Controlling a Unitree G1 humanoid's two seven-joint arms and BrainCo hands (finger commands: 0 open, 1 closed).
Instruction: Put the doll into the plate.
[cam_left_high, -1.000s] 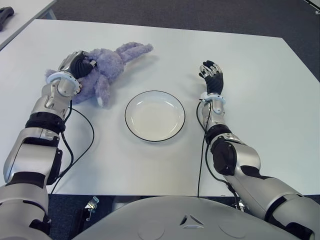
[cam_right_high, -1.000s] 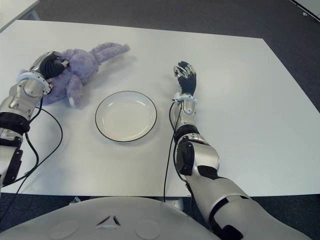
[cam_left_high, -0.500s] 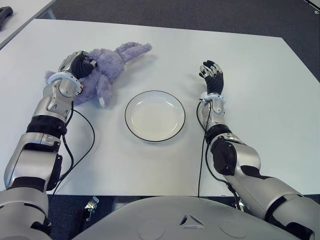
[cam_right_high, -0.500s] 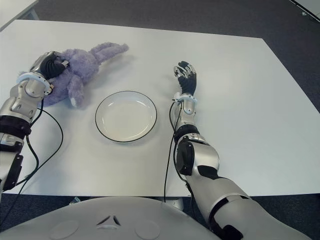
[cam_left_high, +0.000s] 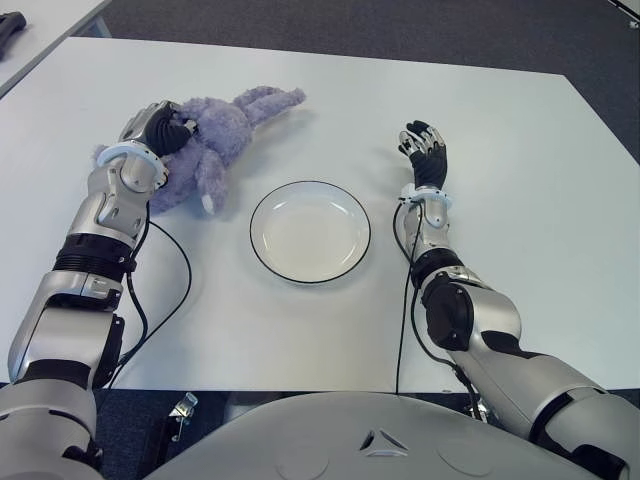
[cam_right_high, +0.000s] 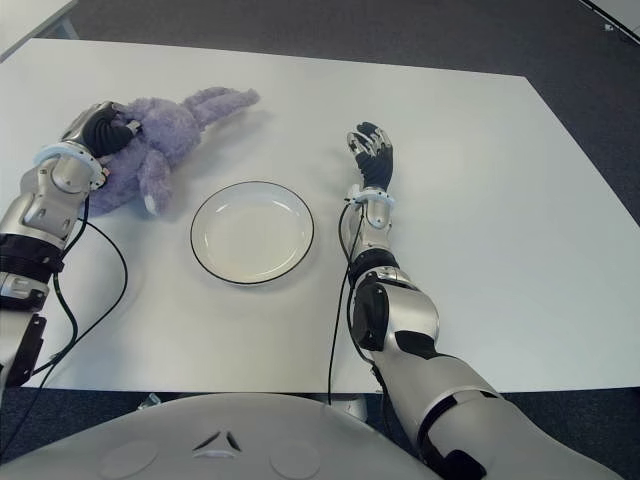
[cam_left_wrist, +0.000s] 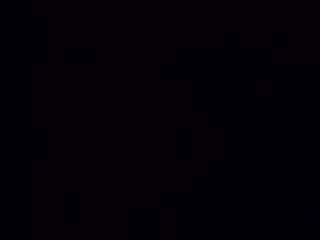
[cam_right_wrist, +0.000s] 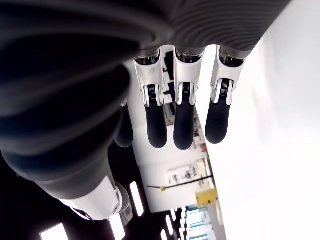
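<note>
A: What is the left hand (cam_left_high: 158, 126) doing?

B: It is sitting on top of the doll (cam_left_high: 205, 140) at the far left of the table (cam_left_high: 300, 330), with its dark fingers curling down into the purple plush. It looks to be gripping the doll's body. The left wrist view is showing only black, so the grip is being judged from the eye views alone.

A: And the doll itself?

B: It is lying on the table, well to the left of the plate (cam_left_high: 309, 231) and a little farther away, with its long ears pointing off to the far right. No part of it is reaching the plate's rim.

A: Is the right hand (cam_left_high: 424, 150) helping?

B: No. It is showing to the right of the plate, fingers partly curled and relaxed, holding nothing.

A: So which step is in hand?

B: The grasp appears to be finishing; the carry is not yet begun. The next move is likely calling for a lift clear of the table, then a sweep right and nearer, bringing the doll over the empty plate before the fingers let go. The limp ears and limbs may be dragging or hanging over the rim.
</note>
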